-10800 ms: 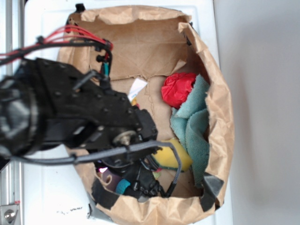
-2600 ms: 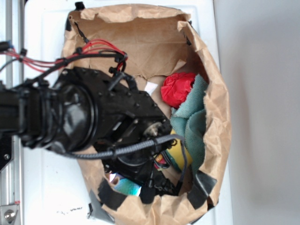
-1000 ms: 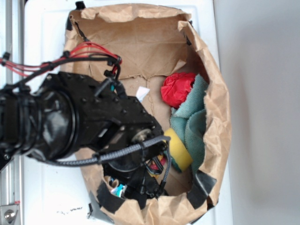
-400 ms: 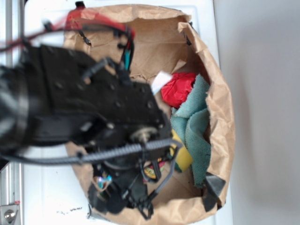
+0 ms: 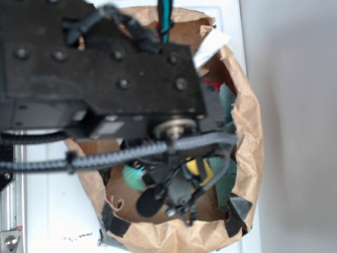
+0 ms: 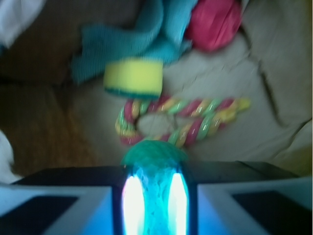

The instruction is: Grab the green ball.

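Looks like a robot lab test cell, not a home: the black arm with exposed screws and loose cable bundles hangs over a bare white surface with a metal rail along its edge. The work area is a torn brown paper bag patched with black tape, plain grey wall beside it. Contents are assorted props: a yellow sponge, teal cloth, red ball and a braided rope toy.
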Action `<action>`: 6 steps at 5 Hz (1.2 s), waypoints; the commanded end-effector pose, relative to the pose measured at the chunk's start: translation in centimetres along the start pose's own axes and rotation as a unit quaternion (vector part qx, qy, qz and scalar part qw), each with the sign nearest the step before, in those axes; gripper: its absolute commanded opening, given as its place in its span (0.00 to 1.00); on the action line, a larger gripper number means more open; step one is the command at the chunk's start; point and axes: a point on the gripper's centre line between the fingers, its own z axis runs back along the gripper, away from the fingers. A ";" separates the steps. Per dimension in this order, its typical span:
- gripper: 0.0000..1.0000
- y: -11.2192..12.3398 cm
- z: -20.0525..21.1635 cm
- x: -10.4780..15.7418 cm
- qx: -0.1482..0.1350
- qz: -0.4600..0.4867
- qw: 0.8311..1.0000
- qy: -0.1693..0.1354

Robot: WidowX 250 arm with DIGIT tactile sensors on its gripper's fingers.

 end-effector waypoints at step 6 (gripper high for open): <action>0.00 -1.1 7.7 1.8 0.071 -0.185 0.977 -0.081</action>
